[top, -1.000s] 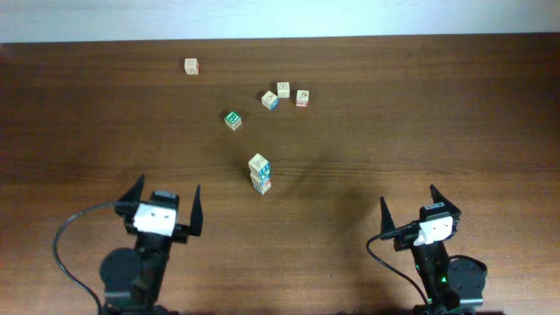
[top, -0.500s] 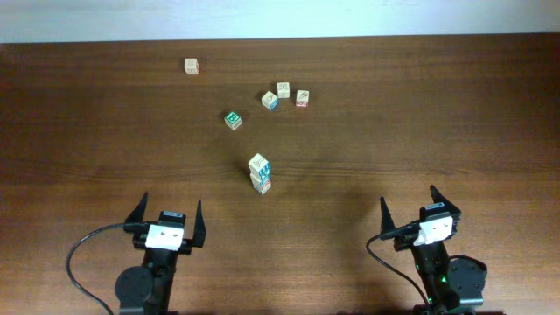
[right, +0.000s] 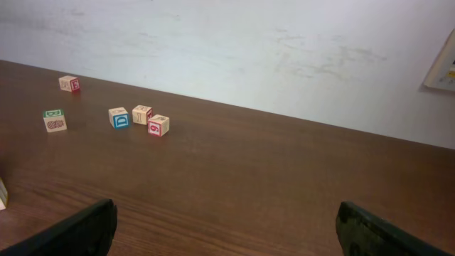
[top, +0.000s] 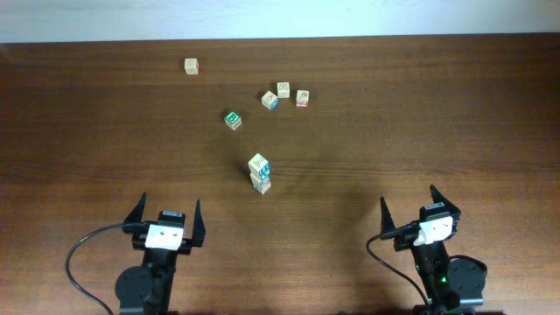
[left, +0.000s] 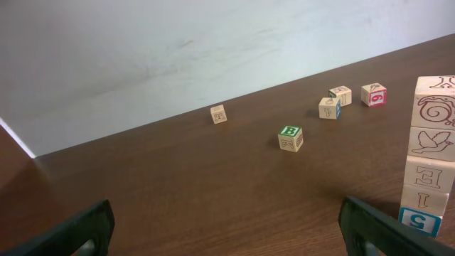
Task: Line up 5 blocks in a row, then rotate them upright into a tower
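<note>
Your left gripper (top: pixel 164 216) sits lower left of the overhead frame, fingers (left: pixel 67 231) spread wide, nothing between them, touching nothing. Your right gripper (top: pixel 409 210) sits lower right, fingers (right: pixel 71 231) also spread wide and empty. Both are parked near the bottom edge of the table (top: pixel 455 114), well apart from every block.

Straight up-frame from the fingers, nearest thing is the stack (top: pixel 259 173) at frame centre. The left wrist view shows it as a tall upright column at the right edge, several cubes high with a blue-marked one at the bottom. Its long axis is vertical. It lies up and right of your left fingers, up and left of your right fingers. Left looks a bit nearer, though that's a judgement call.

Beyond the stack, up-frame: the green B cube (top: pixel 233 120), alone, left of centre. Farther up, a loose cluster of three lettered blocks: a blue-marked cube (top: pixel 270 100), a cube (top: pixel 283 89) just beside it, and a red-marked cube (top: pixel 302 98) to their right. They're near each other; touching or not, can't tell. That cluster sits between the two arms, slightly toward the right side. One lone cube (top: pixel 192 66) lies upper left, closest to the left arm's side.

Your next reach has to go up-frame. Mind the stack; it looks easy to topple.
</note>
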